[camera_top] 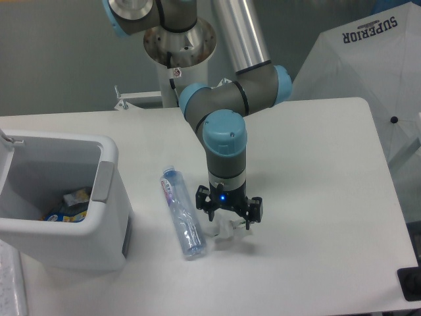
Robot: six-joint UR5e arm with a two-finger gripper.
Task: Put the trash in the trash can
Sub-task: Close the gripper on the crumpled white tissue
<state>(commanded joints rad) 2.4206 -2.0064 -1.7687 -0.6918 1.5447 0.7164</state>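
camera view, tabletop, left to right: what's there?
trash can → plastic bottle → gripper over the crumpled white wad, which sits beneath it, so those two share a spot.

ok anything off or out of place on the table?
Only the expected litter: a plastic bottle lying on its side beside the bin, and a crumpled white wad under the gripper. No spill or damage visible. The bin already holds some wrappers.

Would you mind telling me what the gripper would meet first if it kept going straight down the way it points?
Most likely the crumpled white wad directly beneath the gripper; whether they already touch is unclear.
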